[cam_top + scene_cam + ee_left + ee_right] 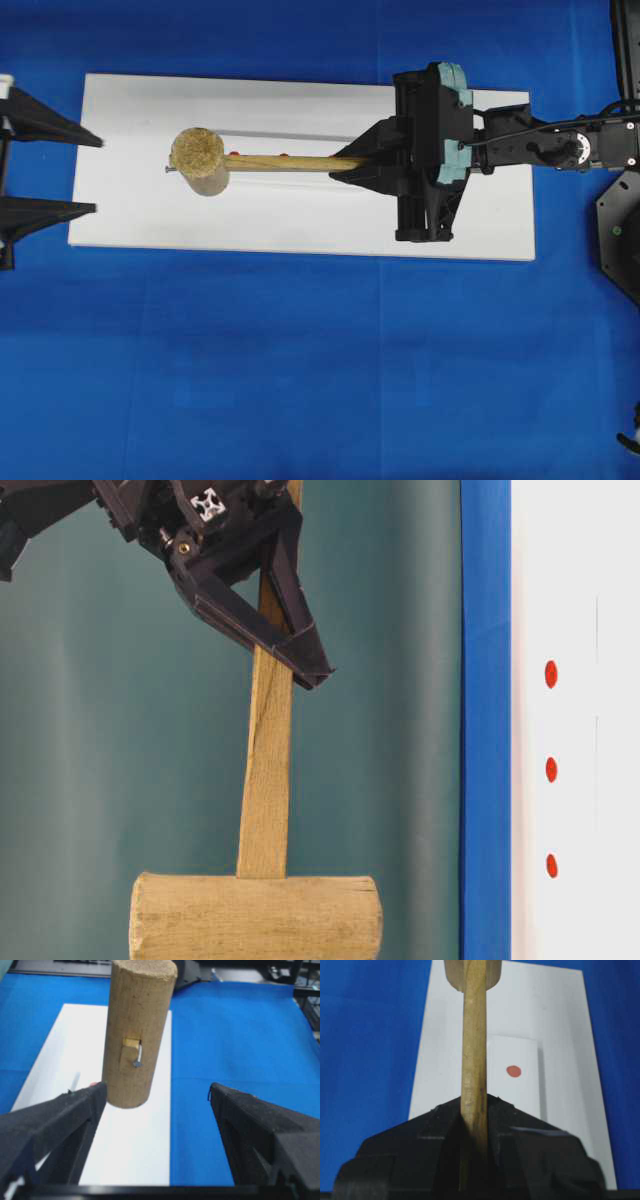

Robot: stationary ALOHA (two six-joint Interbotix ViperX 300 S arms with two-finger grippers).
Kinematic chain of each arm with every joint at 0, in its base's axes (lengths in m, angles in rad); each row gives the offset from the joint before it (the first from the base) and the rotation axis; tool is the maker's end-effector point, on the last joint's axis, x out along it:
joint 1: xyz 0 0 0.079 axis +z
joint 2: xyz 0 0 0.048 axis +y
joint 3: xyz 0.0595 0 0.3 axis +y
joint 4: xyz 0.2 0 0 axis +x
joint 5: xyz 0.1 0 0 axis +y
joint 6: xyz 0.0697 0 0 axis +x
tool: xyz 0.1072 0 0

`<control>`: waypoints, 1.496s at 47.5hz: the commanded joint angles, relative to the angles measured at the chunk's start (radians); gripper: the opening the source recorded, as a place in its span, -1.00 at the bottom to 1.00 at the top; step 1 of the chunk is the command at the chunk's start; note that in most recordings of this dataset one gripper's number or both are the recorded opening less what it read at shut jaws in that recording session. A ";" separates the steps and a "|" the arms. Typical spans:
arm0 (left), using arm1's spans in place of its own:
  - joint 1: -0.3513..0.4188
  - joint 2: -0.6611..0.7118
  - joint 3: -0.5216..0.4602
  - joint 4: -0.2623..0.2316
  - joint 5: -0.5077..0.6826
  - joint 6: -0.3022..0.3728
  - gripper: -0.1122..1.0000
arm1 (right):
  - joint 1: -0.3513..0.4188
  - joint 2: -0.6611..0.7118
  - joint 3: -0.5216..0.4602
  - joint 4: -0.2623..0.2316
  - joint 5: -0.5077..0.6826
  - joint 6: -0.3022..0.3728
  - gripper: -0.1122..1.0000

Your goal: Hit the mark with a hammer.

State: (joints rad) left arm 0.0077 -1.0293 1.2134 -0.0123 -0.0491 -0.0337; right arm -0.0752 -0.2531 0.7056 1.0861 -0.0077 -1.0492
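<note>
The light-brown wooden mallet (200, 160) hangs over the white rectangular board (300, 215), left of centre in the overhead frame. The right gripper (352, 165) is clamped on its handle. The left gripper (90, 172), at the left edge, stands wide apart, holding nothing. Small red dots (551, 770) mark the board; which one lies under the head is unclear.

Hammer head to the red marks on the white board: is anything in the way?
Nothing visible. The right end effector is shut on the hammer by its handle, with the head raised over the white board. The red marks lie bare. The open left end effector sits at the board's far end, clear of them.
</note>
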 commanded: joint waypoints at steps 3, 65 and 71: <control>-0.002 -0.032 0.000 -0.002 0.020 0.000 0.64 | 0.002 -0.026 -0.014 0.008 -0.011 0.002 -0.77; -0.002 -0.018 0.009 0.000 0.021 0.002 0.64 | -0.078 0.253 0.017 0.084 -0.086 0.003 -0.77; -0.002 -0.018 0.011 -0.002 0.023 0.002 0.64 | -0.078 0.233 0.018 0.084 -0.092 0.002 -0.77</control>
State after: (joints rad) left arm 0.0077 -1.0554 1.2333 -0.0123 -0.0230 -0.0322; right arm -0.1565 0.0153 0.7317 1.1689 -0.0936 -1.0446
